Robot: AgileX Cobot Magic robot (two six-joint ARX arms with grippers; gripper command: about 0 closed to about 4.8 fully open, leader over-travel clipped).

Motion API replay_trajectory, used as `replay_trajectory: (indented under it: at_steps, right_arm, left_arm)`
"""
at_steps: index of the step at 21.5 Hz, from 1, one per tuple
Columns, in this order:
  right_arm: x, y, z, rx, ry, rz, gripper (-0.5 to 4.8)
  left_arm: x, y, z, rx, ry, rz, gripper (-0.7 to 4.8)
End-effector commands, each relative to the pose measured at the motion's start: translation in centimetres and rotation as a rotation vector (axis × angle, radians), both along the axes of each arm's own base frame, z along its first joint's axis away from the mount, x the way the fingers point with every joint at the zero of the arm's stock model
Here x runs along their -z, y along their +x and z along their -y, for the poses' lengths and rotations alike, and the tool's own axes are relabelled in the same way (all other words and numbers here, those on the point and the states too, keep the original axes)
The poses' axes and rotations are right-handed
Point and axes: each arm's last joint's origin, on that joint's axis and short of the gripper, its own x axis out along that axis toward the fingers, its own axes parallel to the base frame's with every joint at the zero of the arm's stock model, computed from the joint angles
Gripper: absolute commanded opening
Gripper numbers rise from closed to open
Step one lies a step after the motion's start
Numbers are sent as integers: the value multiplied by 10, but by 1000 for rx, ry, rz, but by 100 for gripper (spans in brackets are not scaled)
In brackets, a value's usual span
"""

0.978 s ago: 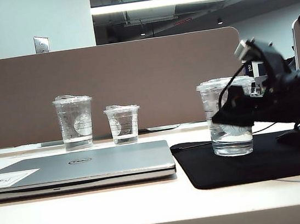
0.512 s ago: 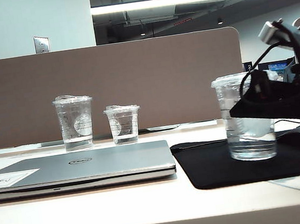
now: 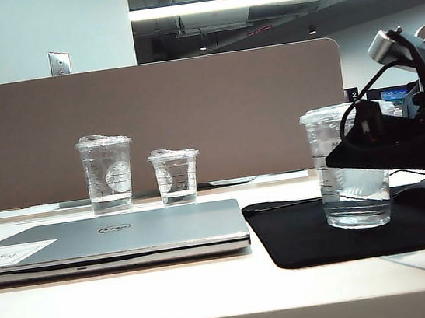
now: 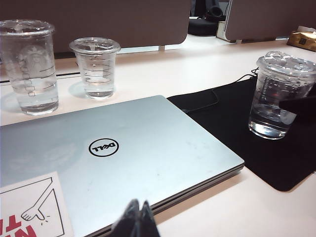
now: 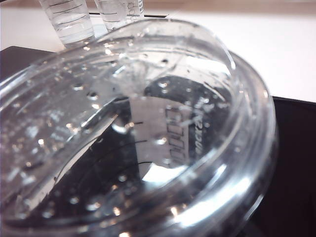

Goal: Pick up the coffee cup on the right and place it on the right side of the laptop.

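Nearest you, the thin silver-grey laptop lies closed on the white desk, with the left gripper hanging low over its front edge, fingertips pressed together and holding nothing. Just to its right, the clear plastic coffee cup with the flat wide lid stands on the black mouse pad. The right gripper is around its middle, jaws at their widest; whether they actually grip it, you cannot tell. You appear to be in the grasping step: next, close the claw on the cup. Farther back stand two other clear cups.
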Motion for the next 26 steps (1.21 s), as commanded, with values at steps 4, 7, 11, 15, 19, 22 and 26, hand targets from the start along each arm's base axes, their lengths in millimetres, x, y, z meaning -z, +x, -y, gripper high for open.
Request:
replay_trajectory:
  at_steps: [4, 7, 11, 15, 19, 22, 26]
  right_arm:
    - [6, 19, -4, -9, 2, -22, 479]
    - [6, 39, -14, -30, 5, -10, 479]
    - [2, 57, -29, -67, 11, 15, 479]
    - [-5, 74, -48, -104, 14, 36, 479]
    - [-7, 77, -52, -94, 7, 29, 479]
    - [-4, 76, -52, -93, -3, -5, 479]
    - [1, 75, -52, -94, -18, -47, 479]
  left_arm:
    - [-2, 0, 0, -1, -5, 14, -5]
    - [-2, 0, 0, -1, -5, 14, -5]
    - [-2, 0, 0, -1, -5, 14, -5]
    - [-2, 0, 0, -1, -5, 14, -5]
    - [-2, 0, 0, -1, -6, 14, -5]
    - [-2, 0, 0, -1, -6, 14, -5]
    - [-2, 0, 0, -1, -5, 14, -5]
